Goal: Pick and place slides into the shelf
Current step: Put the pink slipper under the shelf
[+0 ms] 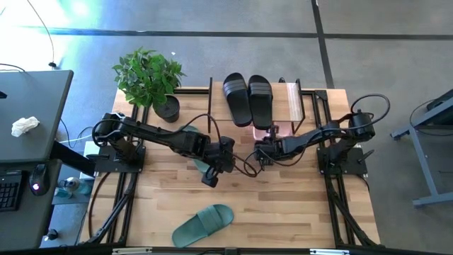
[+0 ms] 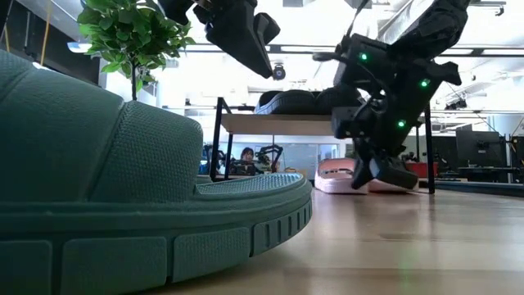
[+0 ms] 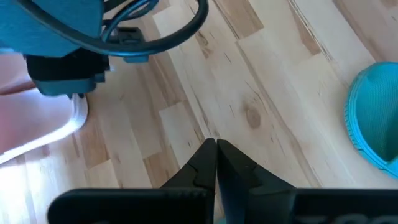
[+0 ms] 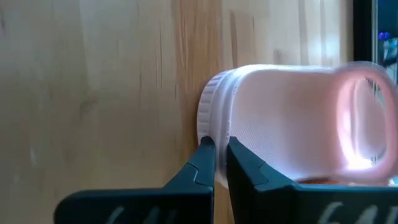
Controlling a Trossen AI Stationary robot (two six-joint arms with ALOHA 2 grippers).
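Low shelf (image 1: pixel 296 95) with light wood top board and thin black metal frame stands at the far edge of the slatted pale wood tabletop (image 1: pixel 283 205); two black ribbed-strap rubber slides (image 1: pixel 248 98) lie side by side on its top board; a pale pink rubber slide (image 4: pixel 292 127) with a finely textured strap and ridged sole rim lies on the tabletop at the shelf's foot, partly under it; the right gripper (image 4: pixel 216 163) is pinched closed on the rim of that slide's end; one dark green rubber slide (image 1: pixel 204 224) lies alone near the front edge, wide bare wood around it; another green slide (image 1: pixel 197 145) sits mostly hidden under the left arm; left gripper (image 3: pixel 216 163) is closed on nothing, over bare planks mid-table; potted green plant (image 1: pixel 150 76) at the far-left corner; grey concrete floor all round; a bright office room shows behind.
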